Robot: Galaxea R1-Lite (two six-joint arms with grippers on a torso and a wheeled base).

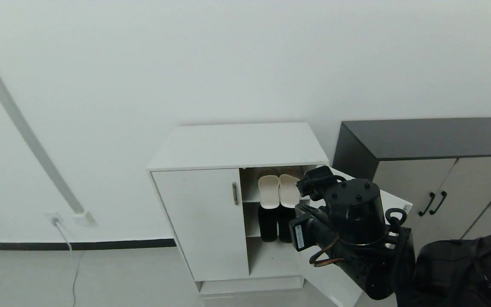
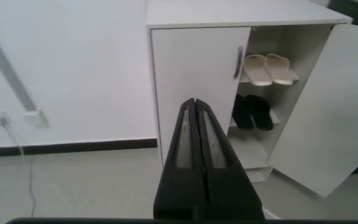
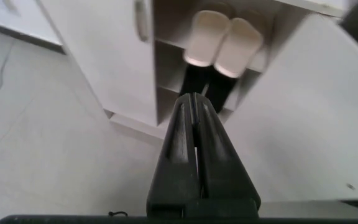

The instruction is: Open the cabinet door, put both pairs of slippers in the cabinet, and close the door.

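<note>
1. The cream slippers [image 1: 278,191] lie side by side at the front edge of the upper shelf of the white cabinet [image 1: 237,145]. The black slippers [image 1: 267,224] sit as a pair on the middle shelf directly beneath them.
2. Both pairs appear stowed, which by this reading leaves only the last step in hand: shutting the door.
3. The open door [image 1: 392,198], on the cabinet's right side, stands swung well out toward the robot. The closed left door [image 1: 200,221], with its slim metal handle [image 1: 235,193], sits flush.
4. The right tool [image 3: 194,96], fingers pressed together and gripping nothing, hangs in front of the opening, pointed at the shelves. The open door's inner face is just beside it; whether the tool touches the panel cannot be told.
5. The left tool [image 2: 195,101], likewise pressed together and empty, hangs farther back, facing the closed left door and well apart from the cabinet.
6. The next move likely calls for the right arm to reach the outer face of the open door and push it round toward the cabinet's front edge until it meets the closed left door. It should keep clear of the shelves and the slipper ends so nothing jams.
7. A dark-topped cabinet [image 1: 424,136] stands just beside the white one on that side, leaving little room behind the swung panel.
</note>
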